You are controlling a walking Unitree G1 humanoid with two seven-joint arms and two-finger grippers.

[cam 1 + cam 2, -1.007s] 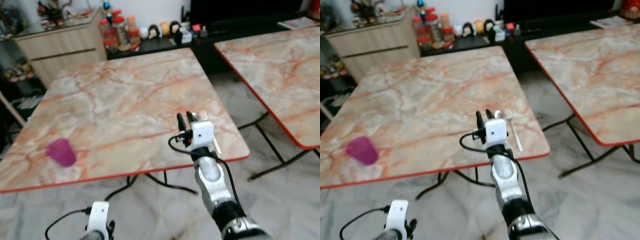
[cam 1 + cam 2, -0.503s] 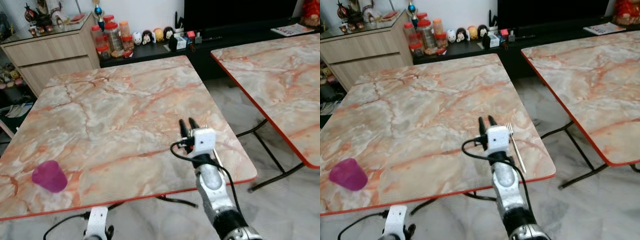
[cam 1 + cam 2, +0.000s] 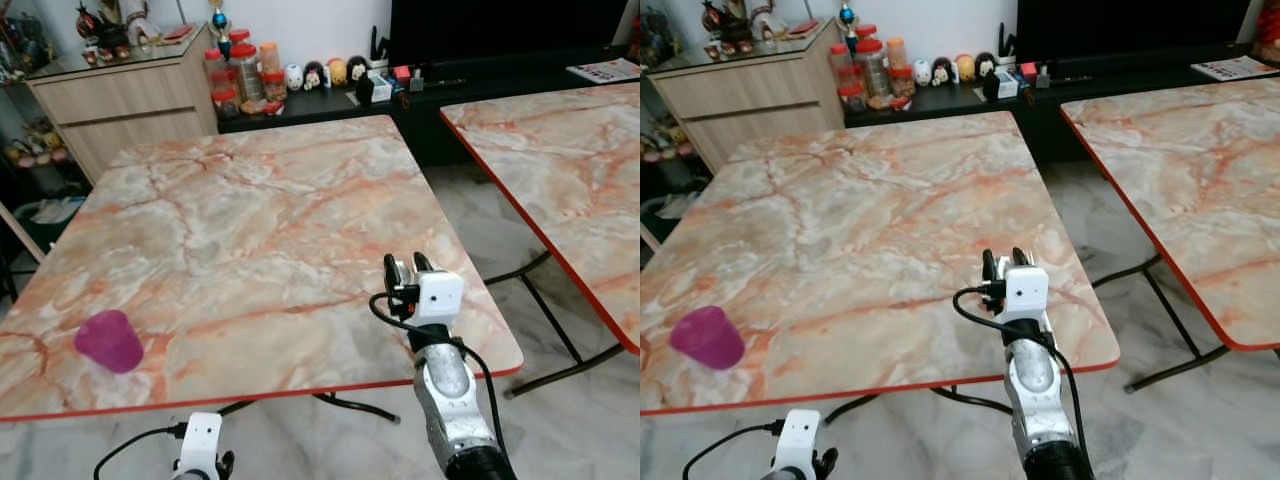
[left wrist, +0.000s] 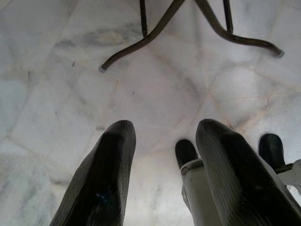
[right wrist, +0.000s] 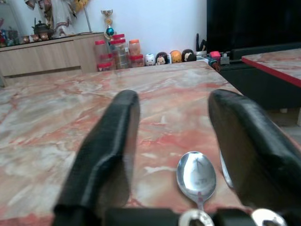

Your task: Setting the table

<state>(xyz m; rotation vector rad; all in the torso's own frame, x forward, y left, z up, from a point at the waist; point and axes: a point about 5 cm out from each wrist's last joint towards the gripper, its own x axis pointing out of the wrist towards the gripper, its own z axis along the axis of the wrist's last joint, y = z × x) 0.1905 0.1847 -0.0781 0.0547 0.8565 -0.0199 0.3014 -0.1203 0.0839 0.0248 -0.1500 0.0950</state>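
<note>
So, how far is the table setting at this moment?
Done: a purple cup stands on the marble table, and a spoon lies at its near edge. In hand: nothing; the right claw is open over the spoon, and the left claw hangs open above the floor. Left: no plate is visible yet.

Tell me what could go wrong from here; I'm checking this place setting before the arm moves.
The right gripper sits open, low over the spoon near the table edge; a careless pull-back could drag the spoon off. The pink cup also stands close to that edge, so a bump against the table might tip it.
</note>
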